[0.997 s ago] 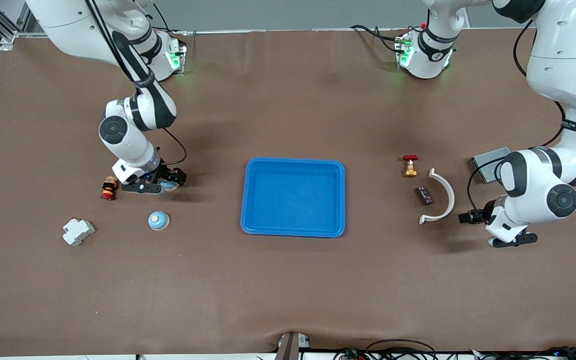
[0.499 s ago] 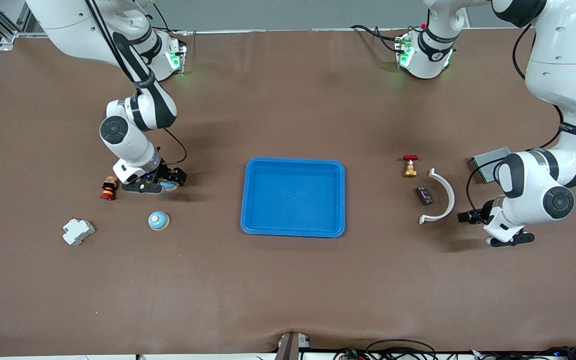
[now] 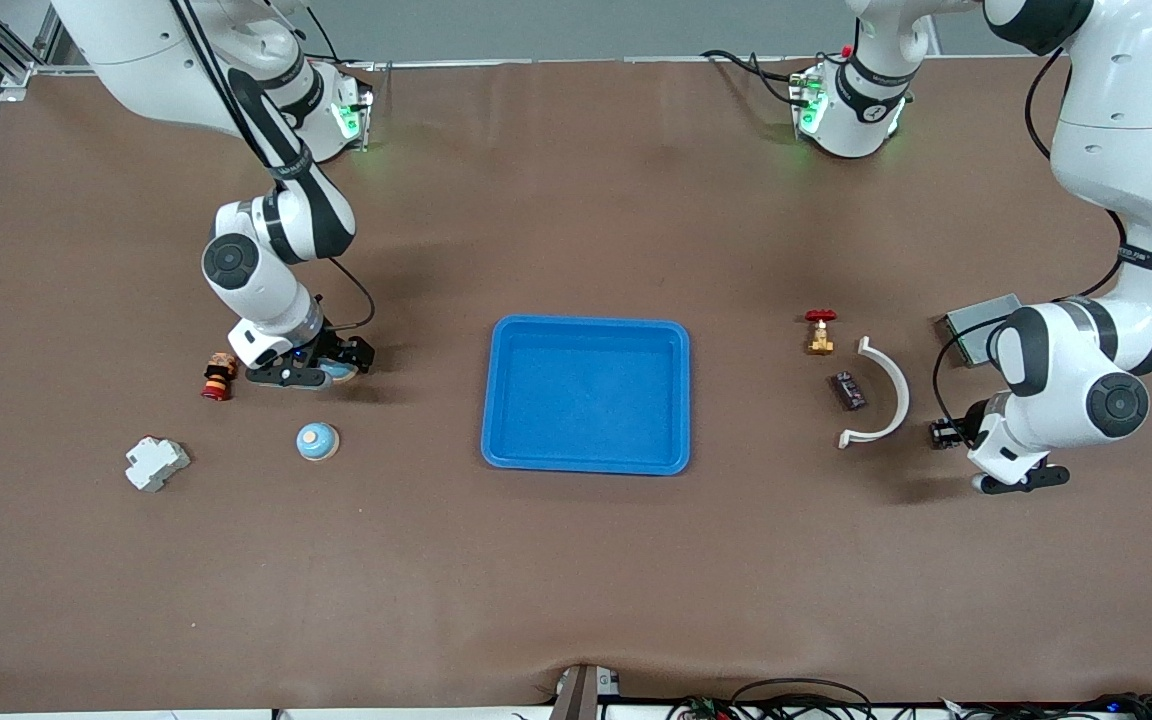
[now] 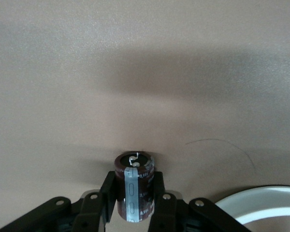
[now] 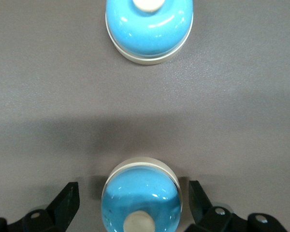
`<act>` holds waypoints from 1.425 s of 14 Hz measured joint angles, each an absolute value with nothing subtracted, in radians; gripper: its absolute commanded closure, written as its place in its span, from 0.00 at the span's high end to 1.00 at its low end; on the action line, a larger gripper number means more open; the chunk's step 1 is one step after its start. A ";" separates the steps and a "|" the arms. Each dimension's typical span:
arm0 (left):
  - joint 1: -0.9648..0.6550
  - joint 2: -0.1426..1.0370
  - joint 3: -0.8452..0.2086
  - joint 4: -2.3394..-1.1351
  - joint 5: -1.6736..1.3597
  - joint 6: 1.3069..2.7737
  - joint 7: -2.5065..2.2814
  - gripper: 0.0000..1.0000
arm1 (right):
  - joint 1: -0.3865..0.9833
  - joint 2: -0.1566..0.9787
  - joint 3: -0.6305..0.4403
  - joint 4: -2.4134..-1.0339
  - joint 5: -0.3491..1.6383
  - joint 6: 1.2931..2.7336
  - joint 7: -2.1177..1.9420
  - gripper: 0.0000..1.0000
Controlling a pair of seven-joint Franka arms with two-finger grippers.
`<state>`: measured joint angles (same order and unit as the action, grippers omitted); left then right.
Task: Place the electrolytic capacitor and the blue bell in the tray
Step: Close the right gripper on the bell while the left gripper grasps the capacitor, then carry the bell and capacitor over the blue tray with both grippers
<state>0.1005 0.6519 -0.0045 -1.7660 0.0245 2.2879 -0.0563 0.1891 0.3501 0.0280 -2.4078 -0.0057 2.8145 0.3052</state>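
The bright-blue tray [image 3: 676, 340] lies mid-table. My left gripper [image 4: 134, 186] is shut on the electrolytic capacitor [image 4: 134, 193], a dark brown cylinder with a grey stripe, pinched between both fingers low over the table. In the front view this gripper [image 3: 948, 433] is at the left arm's end, beside the white curved piece. My right gripper [image 5: 134, 195] stands open, its fingers apart on either side of a blue bell [image 5: 141, 198] without touching it. In the front view that bell [image 3: 340, 372] peeks out under the right gripper [image 3: 321, 368]. A second blue bell [image 3: 317, 441] [image 5: 149, 29] sits nearer the front camera.
Near the left gripper are a white curved piece [image 3: 847, 436] [image 4: 261, 203], a small dark part [image 3: 847, 390], a red-handled brass valve [image 3: 820, 332] and a grey metal box [image 3: 971, 322]. At the right arm's end are a stacked red figure [image 3: 218, 377] and a white block [image 3: 156, 463].
My left gripper has shut on the capacitor and its wrist has shifted slightly. The right arm has barely moved, its fingers still wide around the bell.
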 measured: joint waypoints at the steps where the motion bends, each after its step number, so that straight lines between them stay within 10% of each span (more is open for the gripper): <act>1: 0.101 0.652 -0.005 -1.766 0.025 2.289 -0.057 0.07 | 0.189 0.351 0.028 -2.408 -0.006 2.815 0.305 0.87; 4: 0.100 0.651 -0.005 -1.760 0.025 2.293 -0.057 0.07 | 0.189 0.351 0.028 -2.412 -0.006 2.817 0.305 0.52; 6: 0.097 0.642 -0.005 -1.749 0.025 2.293 -0.057 0.07 | 0.189 0.351 0.028 -2.413 -0.006 2.821 0.305 0.00; 15: -0.022 0.485 -0.032 -1.633 0.024 1.953 -0.293 0.07 | 0.218 0.345 0.029 -2.371 -0.006 2.820 0.346 0.00; 20: -0.213 0.484 -0.035 -1.605 0.024 1.896 -0.582 0.07 | 0.349 0.338 0.030 -2.201 -0.006 2.578 0.570 0.00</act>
<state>-0.2126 0.4841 -0.0347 -1.6055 0.0244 1.8958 -0.5820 0.3493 0.3381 0.0302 -2.2011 -0.0057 2.5779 0.5703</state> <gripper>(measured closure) 0.661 0.330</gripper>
